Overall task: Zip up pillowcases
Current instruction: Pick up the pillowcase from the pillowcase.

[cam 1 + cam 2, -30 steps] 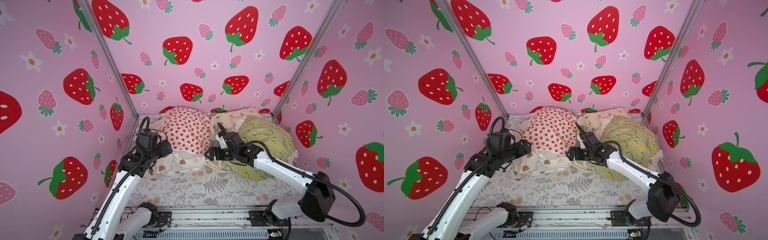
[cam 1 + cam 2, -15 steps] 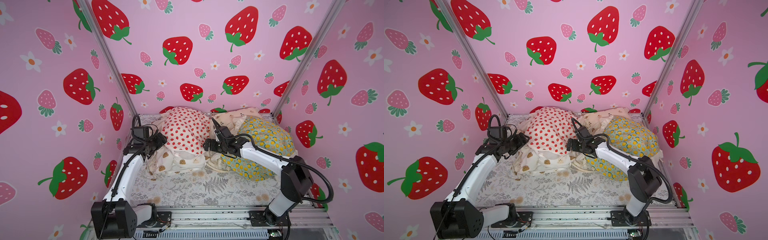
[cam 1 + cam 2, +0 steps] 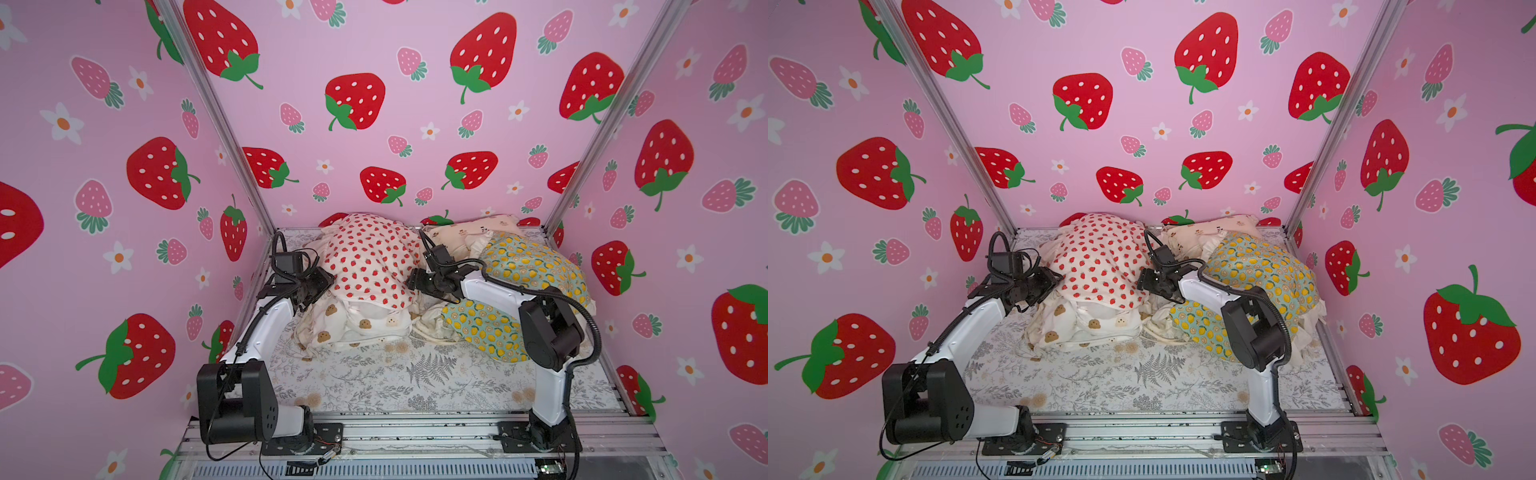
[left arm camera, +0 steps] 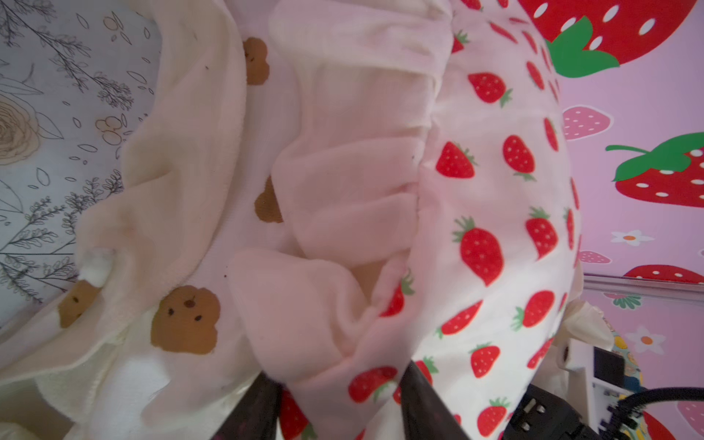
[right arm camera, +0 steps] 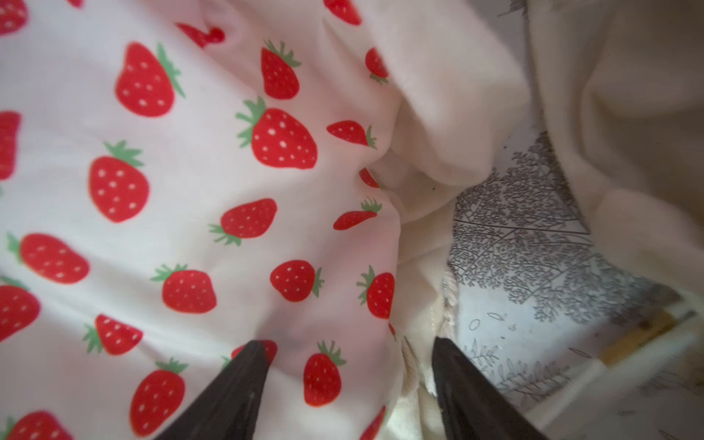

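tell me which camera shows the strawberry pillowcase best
A top view: the strawberry pillowcase shows its full shape there, lying over the cookie pillowcase. Both wrist views give only close patches of its print and ruffle.

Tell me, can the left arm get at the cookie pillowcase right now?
Probably yes: the cookie pillowcase lies beside the left gripper with its near side uncovered, though the strawberry pillowcase rests on its far part.
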You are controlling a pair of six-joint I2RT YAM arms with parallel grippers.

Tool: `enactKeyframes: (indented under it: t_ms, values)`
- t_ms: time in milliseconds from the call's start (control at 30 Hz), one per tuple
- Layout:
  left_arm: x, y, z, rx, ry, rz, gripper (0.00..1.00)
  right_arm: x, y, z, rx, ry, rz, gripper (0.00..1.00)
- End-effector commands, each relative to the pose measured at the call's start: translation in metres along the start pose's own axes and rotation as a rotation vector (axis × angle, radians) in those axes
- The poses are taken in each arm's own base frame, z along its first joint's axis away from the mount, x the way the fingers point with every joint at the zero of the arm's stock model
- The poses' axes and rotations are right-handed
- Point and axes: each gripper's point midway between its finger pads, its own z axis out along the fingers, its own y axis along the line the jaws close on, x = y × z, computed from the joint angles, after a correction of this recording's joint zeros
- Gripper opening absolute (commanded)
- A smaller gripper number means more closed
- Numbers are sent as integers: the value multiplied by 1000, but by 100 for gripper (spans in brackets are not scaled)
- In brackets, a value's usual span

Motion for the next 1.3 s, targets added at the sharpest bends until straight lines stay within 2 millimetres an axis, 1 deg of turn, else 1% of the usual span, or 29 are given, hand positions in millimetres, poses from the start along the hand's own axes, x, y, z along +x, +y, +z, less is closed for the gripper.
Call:
enactKeyframes:
  t_ms: [0, 100, 167, 267, 367, 400, 533, 567, 633, 733, 867, 933, 967, 1000, 1067, 1133, 1200, 1267]
  values:
    - [-4, -7, 0, 36, -12, 3, 40, -2, 12, 9, -50, 7, 42, 63]
    - [-5, -10, -3, 48, -12, 6, 30, -4, 16, 12, -64, -2, 43, 53]
    - [-6, -13, -7, 54, -16, 11, 24, -9, 21, 8, -79, -24, 38, 41]
    - [-8, -22, -12, 82, -22, 18, 17, -18, 27, 1, -97, -56, 36, 25]
    - [-11, -27, -16, 95, -27, 17, 11, -27, 35, -10, -122, -87, 31, 13]
    - [-12, -29, -17, 102, -29, 16, 10, -31, 38, -15, -132, -100, 27, 11]
    - [-14, -41, -22, 142, -23, 0, 7, -50, 48, -40, -140, -163, -15, 4]
    - [-16, -45, -24, 152, -27, -1, 3, -57, 52, -48, -147, -183, -33, 3]
    - [-19, -52, -30, 182, -35, -20, 1, -69, 59, -63, -157, -207, -70, 0]
    - [-22, -62, -38, 216, -44, -32, 0, -85, 62, -90, -114, -260, -129, 0]
    - [-17, -77, -52, 266, -37, -63, 0, -108, 66, -135, -80, -329, -178, 0]
    - [-9, -85, -60, 289, -30, -78, 0, -117, 66, -158, -64, -350, -196, 0]
    - [-2, -93, -63, 310, -24, -78, 0, -123, 63, -168, -56, -348, -191, 0]
    - [7, -104, -66, 332, -11, -73, 0, -126, 60, -177, -56, -337, -189, 0]
    - [28, -119, -69, 341, 14, -77, 0, -129, 52, -186, -49, -312, -188, 0]
    - [50, -135, -71, 383, 34, -89, 0, -127, 33, -188, -4, -280, -175, 0]
    - [71, -142, -71, 400, 49, -115, 0, -122, 11, -182, 34, -229, -151, 0]
    - [85, -147, -67, 410, 76, -133, 0, -110, -2, -174, 43, -175, -138, 0]
